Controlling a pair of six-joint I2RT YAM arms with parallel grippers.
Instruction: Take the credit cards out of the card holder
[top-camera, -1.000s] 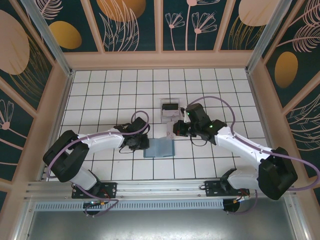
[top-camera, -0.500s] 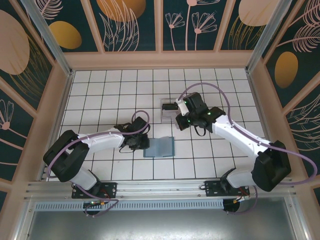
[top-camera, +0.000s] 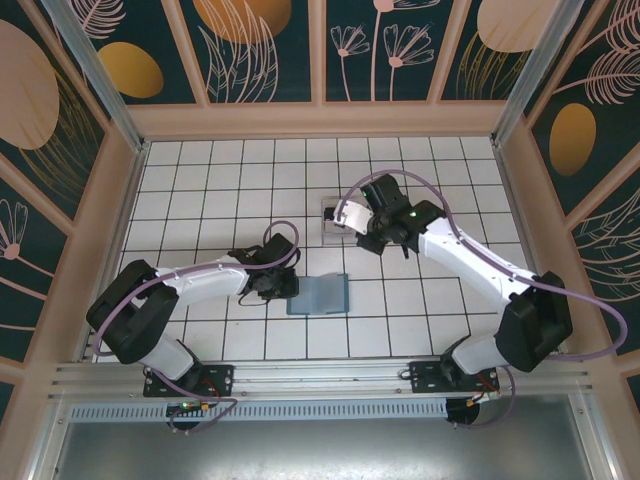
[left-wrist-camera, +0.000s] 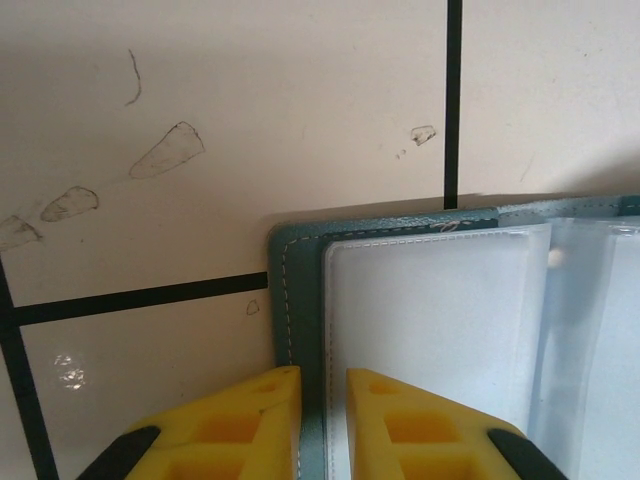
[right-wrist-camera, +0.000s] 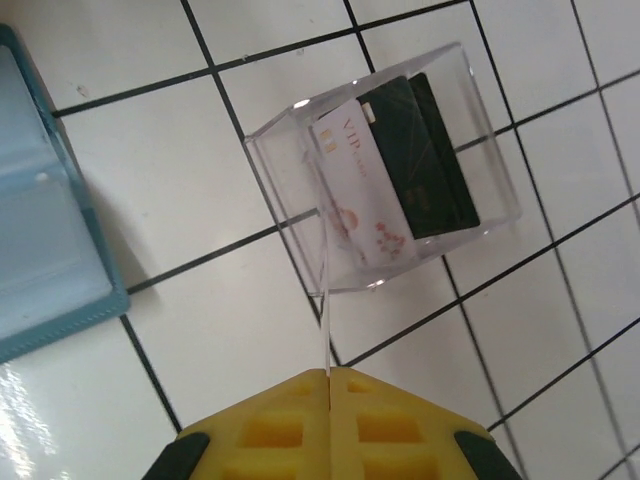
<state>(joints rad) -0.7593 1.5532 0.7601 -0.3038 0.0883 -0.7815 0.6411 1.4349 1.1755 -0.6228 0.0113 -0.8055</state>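
Setting: robot test cell on a lab-type bench rig, not a home or a shop.

Evidence:
- Two white arms, the left arm (top-camera: 200, 278) and the right arm (top-camera: 470, 265), are bolted side by side to an aluminium rail (top-camera: 320, 372) at the near edge of the worktop (top-camera: 200, 180).
- A slotted cable duct (top-camera: 330, 410) runs just below the rail, and purple cables (top-camera: 452, 212) loop along each arm.
- The worktop is white tile with a black grid.
- It is boxed in on three sides by wall panels (top-camera: 250, 50) printed with gold and pink plant shapes on dark teal, set in pale frames.
- Aluminium posts (top-camera: 95, 75) stand at the far corners.
- The left gripper (left-wrist-camera: 323, 380) has yellow moulded fingers (left-wrist-camera: 250, 425).
- The tile beside them carries scuff marks (left-wrist-camera: 165, 150).
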